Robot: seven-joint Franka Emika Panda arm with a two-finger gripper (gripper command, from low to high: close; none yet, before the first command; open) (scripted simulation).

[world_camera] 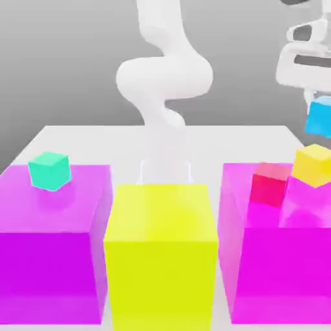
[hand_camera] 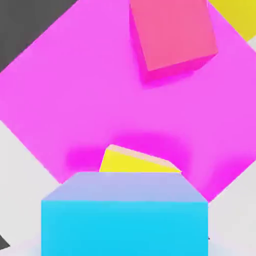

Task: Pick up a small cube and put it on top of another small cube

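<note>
Four small cubes: the pincer (world_camera: 311, 94) grips the blue one (world_camera: 319, 117) above the yellow one (world_camera: 314, 165); red (world_camera: 269, 184) sits beside yellow on the right block (world_camera: 284, 275), green (world_camera: 50, 171) on the left block (world_camera: 48, 275). Three big blocks.

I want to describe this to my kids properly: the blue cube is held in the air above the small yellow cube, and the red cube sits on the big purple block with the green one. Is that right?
Not quite: the red cube sits on the big magenta block, as the exterior view shows.
</note>
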